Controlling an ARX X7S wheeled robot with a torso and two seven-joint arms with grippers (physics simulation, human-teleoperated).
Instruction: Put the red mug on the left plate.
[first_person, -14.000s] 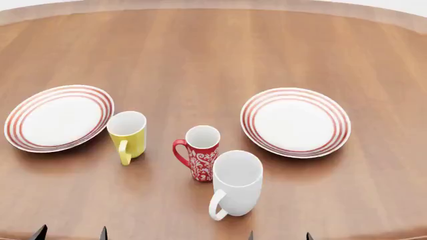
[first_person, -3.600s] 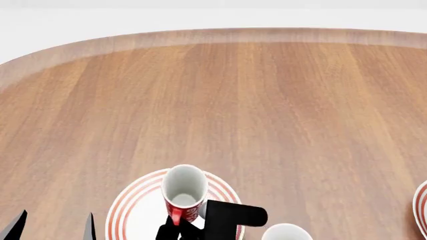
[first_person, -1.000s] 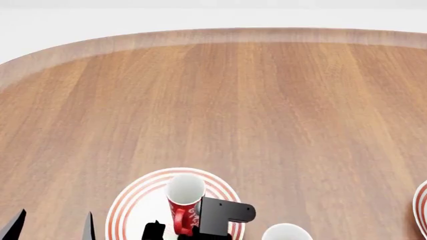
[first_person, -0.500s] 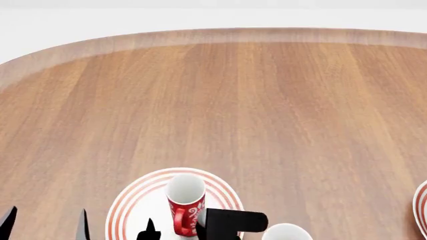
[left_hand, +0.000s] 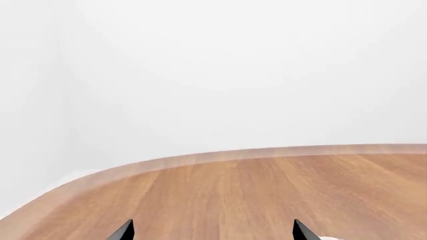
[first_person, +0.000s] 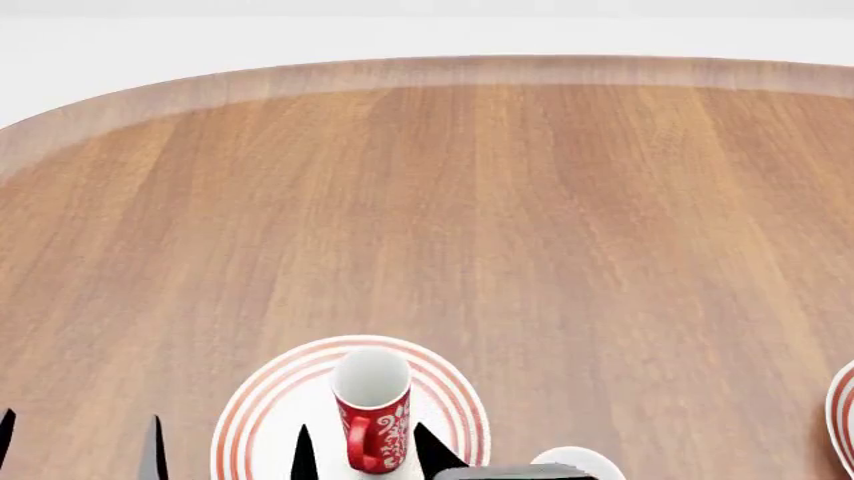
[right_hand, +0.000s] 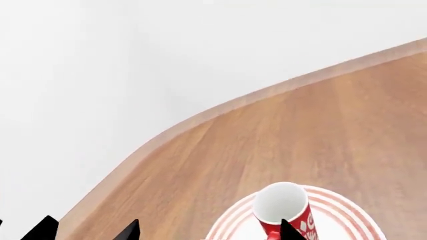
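One red mug (first_person: 372, 408) was seen standing upright on the left plate (first_person: 264, 420), near the plate's middle, its white inside facing up and its red loop handle turned toward the robot; the same mug (right_hand: 283, 209) and ringed plate (right_hand: 357, 216) were also caught in the right wrist view. The right gripper (first_person: 364, 455) was set with its two dark fingertips spread wide on either side of the mug's lower body; no contact could be made out, so the mug appeared to be released. The left gripper (first_person: 78, 448) was held apart to the left of the plate, fingers parted and nothing between them. A white rim (first_person: 577, 465), probably another mug, was partly cut off at the bottom edge; everything rested on the wooden table (first_person: 507, 200).
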